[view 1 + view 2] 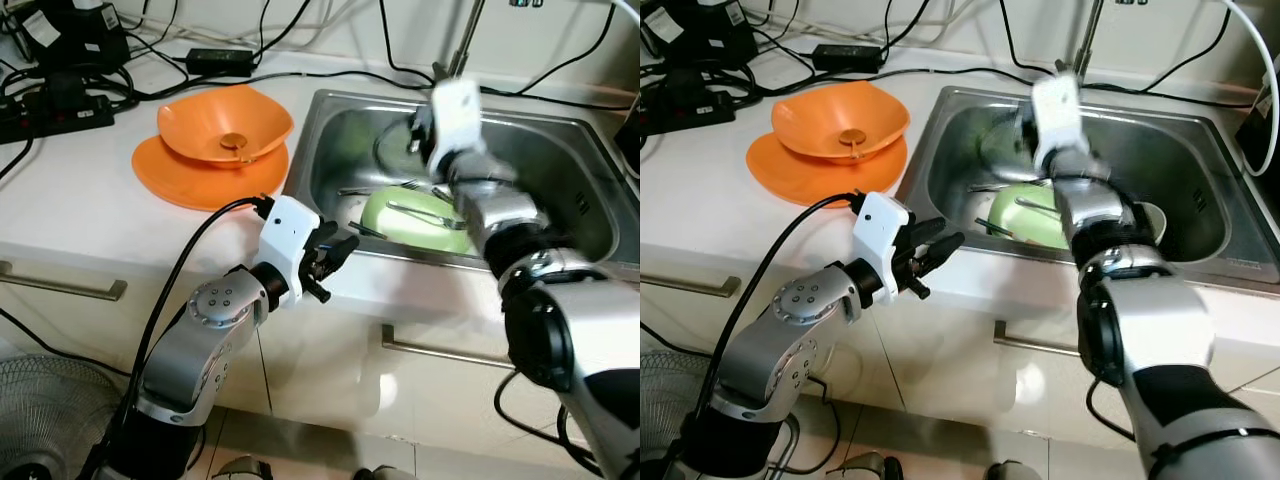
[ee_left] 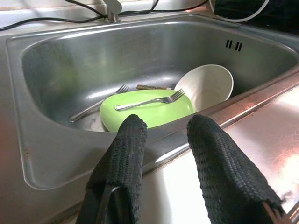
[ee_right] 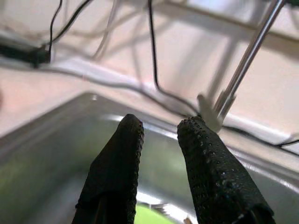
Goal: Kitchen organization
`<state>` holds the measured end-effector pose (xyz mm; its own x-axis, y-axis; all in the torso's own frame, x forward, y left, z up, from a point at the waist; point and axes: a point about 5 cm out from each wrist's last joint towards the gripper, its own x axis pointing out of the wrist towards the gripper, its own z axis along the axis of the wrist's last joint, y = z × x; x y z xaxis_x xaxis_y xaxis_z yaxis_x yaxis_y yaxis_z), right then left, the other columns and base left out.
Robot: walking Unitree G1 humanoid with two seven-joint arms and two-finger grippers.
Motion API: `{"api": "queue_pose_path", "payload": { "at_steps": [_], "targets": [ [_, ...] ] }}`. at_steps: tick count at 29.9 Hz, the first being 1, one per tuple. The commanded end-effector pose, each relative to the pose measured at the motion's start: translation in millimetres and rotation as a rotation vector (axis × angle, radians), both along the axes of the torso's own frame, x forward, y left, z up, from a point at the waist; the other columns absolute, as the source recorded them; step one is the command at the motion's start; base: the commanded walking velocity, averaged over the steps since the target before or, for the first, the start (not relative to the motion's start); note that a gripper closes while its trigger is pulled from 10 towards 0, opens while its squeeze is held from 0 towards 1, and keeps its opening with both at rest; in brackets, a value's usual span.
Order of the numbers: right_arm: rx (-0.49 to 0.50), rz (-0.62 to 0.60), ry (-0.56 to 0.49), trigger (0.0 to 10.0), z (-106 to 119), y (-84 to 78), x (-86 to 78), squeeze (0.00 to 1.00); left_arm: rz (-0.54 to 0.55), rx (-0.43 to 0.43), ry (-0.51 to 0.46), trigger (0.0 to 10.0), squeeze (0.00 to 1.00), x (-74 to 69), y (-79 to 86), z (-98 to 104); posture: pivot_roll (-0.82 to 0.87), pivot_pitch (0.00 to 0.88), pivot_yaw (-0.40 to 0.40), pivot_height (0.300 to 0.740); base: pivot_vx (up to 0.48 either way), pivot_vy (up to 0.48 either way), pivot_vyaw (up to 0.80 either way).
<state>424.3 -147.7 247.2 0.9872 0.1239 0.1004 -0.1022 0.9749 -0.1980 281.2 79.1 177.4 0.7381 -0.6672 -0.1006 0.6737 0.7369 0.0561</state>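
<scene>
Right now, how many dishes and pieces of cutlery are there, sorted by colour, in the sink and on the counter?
Orange dishes on the counter: 2, a bowl stacked on a plate
Green plate in the sink: 1
White bowl in the sink: 1
Silver forks in the sink: 2, one on the green plate, one beside it
Brown spoon in the orange bowl: 1
Brown-handled piece of cutlery in the sink: 1
Total: at least 8

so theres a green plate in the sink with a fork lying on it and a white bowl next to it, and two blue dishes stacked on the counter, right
Not quite: the stacked dishes on the counter are orange, not blue, as the left eye view shows. The rest holds: a green plate lies in the sink with a fork on it and a white bowl beside it.
</scene>
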Motion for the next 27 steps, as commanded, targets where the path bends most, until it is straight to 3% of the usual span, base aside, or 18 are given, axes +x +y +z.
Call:
{"api": "queue_pose_path", "payload": {
  "at_steps": [1, 3, 6, 15, 19, 27],
  "targets": [
    [0.054, -0.018, -0.059, 10.0, 8.9, -6.7, -0.4, 0.0, -0.006, 0.001, -0.013, 10.0, 0.0, -2.0, -1.7, 2.3, 0.02, 0.055, -0.028, 0.74, 0.0, 0.0, 0.0],
    [0.068, -0.016, -0.08, 10.0, 11.7, -7.4, -0.7, 0.0, -0.004, 0.0, -0.014, 10.0, 0.0, -1.8, -1.6, 2.6, 0.02, 0.057, -0.028, 0.74, 0.0, 0.0, 0.0],
    [0.107, 0.01, -0.229, 10.0, 18.8, -11.3, -7.0, 0.0, 0.062, -0.015, -0.071, 10.0, 0.0, 3.3, 2.4, 7.8, 0.01, 0.065, -0.026, 0.74, 0.0, 0.0, 0.0],
    [0.119, 0.052, -0.322, 10.0, 12.2, -17.0, -16.4, 0.0, 0.098, -0.017, -0.1, 10.0, 0.0, 7.1, 5.9, 11.2, 0.0, 0.074, -0.028, 0.74, 0.0, 0.0, 0.0],
    [0.133, 0.065, -0.394, 10.0, -1.0, -25.8, -29.5, 0.0, 0.099, -0.016, -0.099, 10.0, 0.0, 6.1, 5.2, 8.0, -0.01, 0.082, -0.028, 0.74, 0.0, 0.0, 0.0],
    [0.153, 0.077, -0.403, 10.0, -27.5, -29.0, -48.4, 0.0, 0.108, -0.028, -0.106, 10.0, 0.0, 5.8, 5.4, 8.8, -0.01, 0.092, -0.027, 0.74, 0.0, 0.0, 0.0]
  ]
}}
